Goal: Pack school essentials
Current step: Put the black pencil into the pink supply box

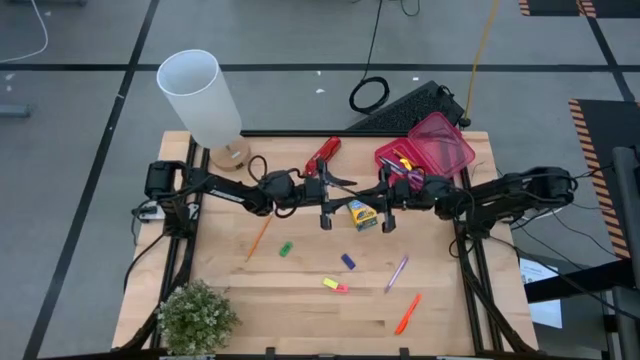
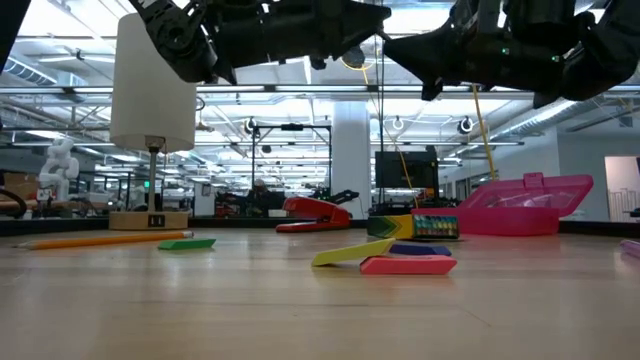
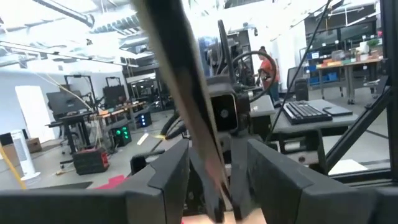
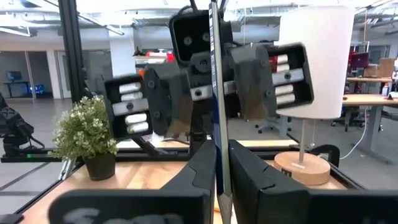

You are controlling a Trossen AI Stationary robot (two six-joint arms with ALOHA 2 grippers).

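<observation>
Above the table's middle my two grippers face each other. My right gripper (image 1: 381, 189) is shut on a thin dark pencil (image 1: 355, 184). The pencil reaches across to my left gripper (image 1: 330, 181), which is open with a finger on either side of it (image 3: 208, 155). Whether those fingers touch it I cannot tell. On the table lie a crayon box (image 1: 362, 214), an orange pencil (image 1: 259, 238), a purple pen (image 1: 397, 272), an orange marker (image 1: 407, 313) and small erasers (image 1: 335, 286). Scissors (image 1: 405, 165) lie in the pink box (image 1: 445, 140). My right gripper pinches one end of the pencil (image 4: 216, 163) between its two fingers. The fingers come level from the table's right side and the pencil runs on forward from them, along their line. The pencil is lifted clear of the table.
A white lamp (image 1: 205, 100) stands at the far left corner and a potted plant (image 1: 197, 318) at the near left. A red stapler (image 1: 323, 154) lies behind the grippers. A keyboard (image 1: 405, 110) sits beyond the far edge.
</observation>
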